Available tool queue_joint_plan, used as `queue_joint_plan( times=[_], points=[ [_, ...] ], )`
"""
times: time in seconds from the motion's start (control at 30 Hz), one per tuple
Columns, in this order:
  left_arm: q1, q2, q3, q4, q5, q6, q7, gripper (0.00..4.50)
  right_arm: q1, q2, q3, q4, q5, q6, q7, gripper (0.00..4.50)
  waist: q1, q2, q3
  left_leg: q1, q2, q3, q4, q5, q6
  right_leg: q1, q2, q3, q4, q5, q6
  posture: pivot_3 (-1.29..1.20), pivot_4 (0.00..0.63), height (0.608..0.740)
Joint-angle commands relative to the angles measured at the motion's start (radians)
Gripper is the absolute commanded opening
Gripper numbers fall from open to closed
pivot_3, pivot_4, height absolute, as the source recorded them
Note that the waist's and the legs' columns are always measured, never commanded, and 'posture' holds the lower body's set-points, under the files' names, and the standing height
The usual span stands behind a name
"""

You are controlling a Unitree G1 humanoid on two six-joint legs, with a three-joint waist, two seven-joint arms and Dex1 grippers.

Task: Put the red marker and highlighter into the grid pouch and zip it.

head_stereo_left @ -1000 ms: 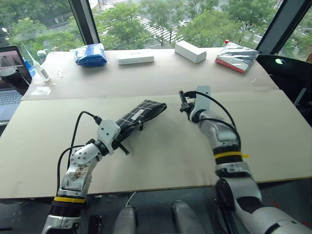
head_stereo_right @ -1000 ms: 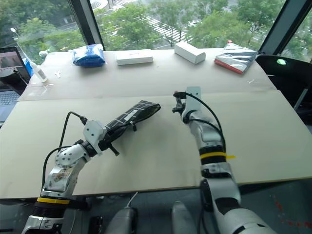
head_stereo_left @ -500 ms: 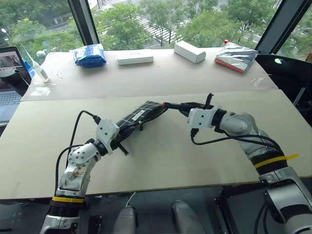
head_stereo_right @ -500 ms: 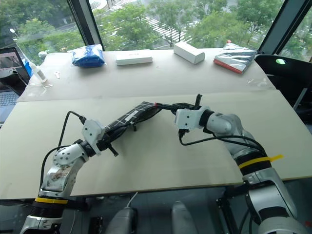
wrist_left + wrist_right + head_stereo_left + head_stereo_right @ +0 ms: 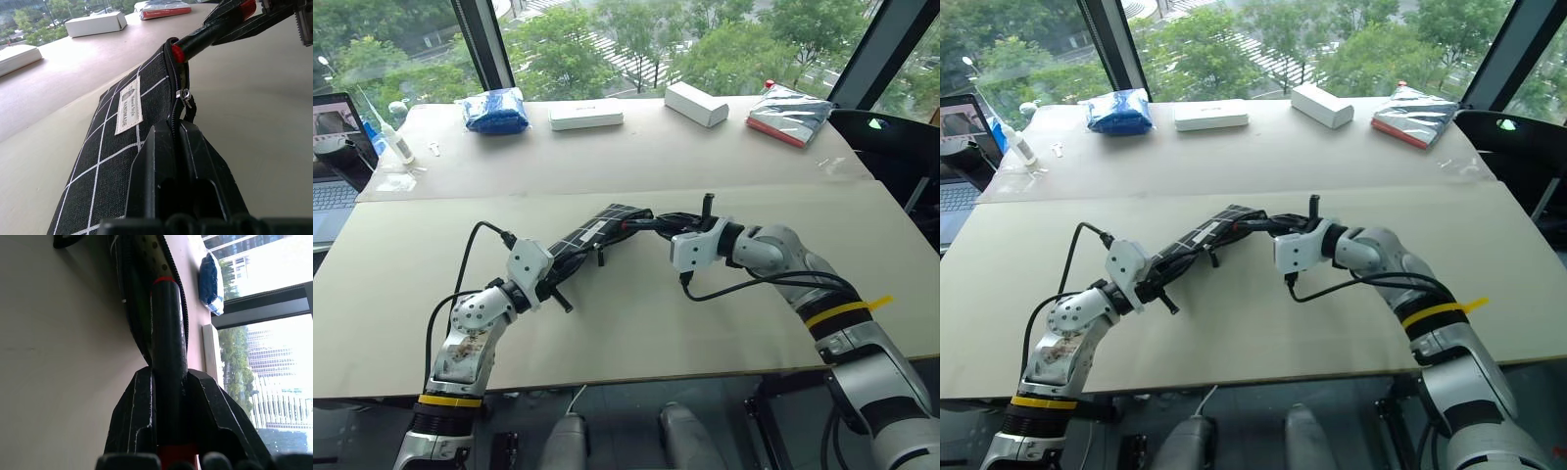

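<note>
Both grippers are busy: my left gripper [image 5: 178,161] pinches the pouch [image 5: 592,233] edge, and my right gripper [image 5: 164,382] holds the marker [image 5: 165,323], tip just inside the mouth (a narrow gap). Push crooked and it could snag the zipper [image 5: 184,97].

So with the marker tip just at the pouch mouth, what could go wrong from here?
The red marker is only partly inside the grid pouch; its tip could catch on the zipper edge and push the pouch instead of sliding in. The left gripper pinches only one end of the pouch, so the fabric might slip or twist. The right gripper holds the marker near its rear, so it could pivot.
</note>
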Motion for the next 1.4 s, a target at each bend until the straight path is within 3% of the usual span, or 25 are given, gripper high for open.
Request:
queue_joint_plan(
  times=[0.03,0.37,0.6,0.67,0.8,1.0,1.1,1.17,1.23,1.3,1.4],
  points=[
    [-0.019,0.005,-0.001,-0.033,-0.009,0.003,-0.004,0.00,-0.042,0.017,0.017,0.008,-0.035,-0.047,-0.036,0.56,0.002,0.000,0.000,0.000,0.000,0.000,0.000,0.000,0.000,0.000,0.000,0.000,0.000,0.000,0.000,0.00,0.150,0.740],
    [-0.026,0.009,-0.003,-0.027,-0.012,0.000,-0.018,0.00,-0.132,0.136,0.116,0.088,-0.127,-0.143,-0.096,0.56,0.000,0.000,0.000,0.001,0.000,0.000,0.000,0.000,0.000,0.000,0.000,0.000,0.001,0.000,0.000,0.00,0.150,0.740],
    [-0.023,0.012,0.003,-0.032,-0.019,-0.002,-0.032,0.00,-0.151,0.159,0.167,0.138,-0.171,-0.223,-0.130,0.56,0.002,0.000,0.000,0.001,0.000,0.000,0.000,0.000,0.000,0.000,0.000,0.000,0.001,0.000,0.000,0.00,0.150,0.740],
    [-0.018,0.012,0.003,-0.036,-0.019,-0.002,-0.035,0.00,-0.152,0.164,0.160,0.157,-0.150,-0.208,-0.110,1.58,0.001,0.000,0.000,0.001,0.000,0.000,0.000,0.000,0.000,0.000,0.000,0.000,0.001,0.000,0.000,0.00,0.150,0.740],
    [-0.014,0.010,0.003,-0.040,-0.020,-0.001,-0.036,0.00,-0.176,0.156,0.118,0.194,-0.138,-0.162,-0.130,2.90,-0.002,0.000,0.000,0.001,0.000,0.000,0.000,0.000,0.000,0.000,0.000,0.000,0.002,0.000,0.000,0.00,0.150,0.740],
    [-0.013,0.009,-0.001,-0.037,-0.019,-0.003,-0.037,0.00,-0.202,0.080,0.044,0.229,-0.102,-0.205,-0.231,2.90,0.002,0.000,0.000,0.001,0.000,0.000,0.000,0.000,0.000,0.000,0.000,0.000,0.002,0.000,0.000,0.00,0.150,0.740],
    [-0.016,0.008,-0.003,-0.033,-0.018,-0.003,-0.038,0.00,-0.152,0.050,-0.022,0.204,0.094,-0.191,-0.097,2.90,0.003,0.000,0.000,0.001,0.000,0.000,0.000,0.000,0.000,0.000,0.000,0.000,0.001,0.000,0.000,0.00,0.150,0.740],
    [-0.018,0.008,-0.003,-0.032,-0.018,-0.002,-0.039,0.00,-0.075,0.045,-0.092,0.092,0.363,-0.023,0.116,2.90,0.002,0.000,0.000,0.002,0.000,0.000,0.000,0.000,0.000,0.002,0.000,0.000,0.001,0.000,0.000,0.00,0.150,0.740],
    [-0.018,0.009,-0.003,-0.031,-0.019,-0.002,-0.040,0.00,0.019,0.017,-0.158,-0.099,0.643,0.260,0.317,2.90,0.002,0.000,0.000,0.005,0.000,-0.001,0.000,0.000,0.000,0.007,0.000,-0.001,0.000,0.000,0.000,0.00,0.150,0.740],
    [-0.017,0.009,-0.003,-0.030,-0.019,-0.002,-0.041,0.00,0.091,-0.021,-0.213,-0.258,0.841,0.532,0.425,2.90,0.005,0.000,0.000,0.009,0.000,-0.001,0.000,-0.001,0.001,0.012,0.000,-0.001,-0.001,0.000,0.000,0.00,0.150,0.740],
    [-0.016,0.009,-0.004,-0.027,-0.018,-0.002,-0.041,0.00,0.217,-0.110,-0.226,-0.481,1.023,0.848,0.531,2.90,0.018,0.000,0.000,0.010,0.000,-0.002,0.002,-0.001,0.001,0.014,0.000,-0.001,-0.002,0.000,0.000,0.00,0.150,0.740]
  ],
)
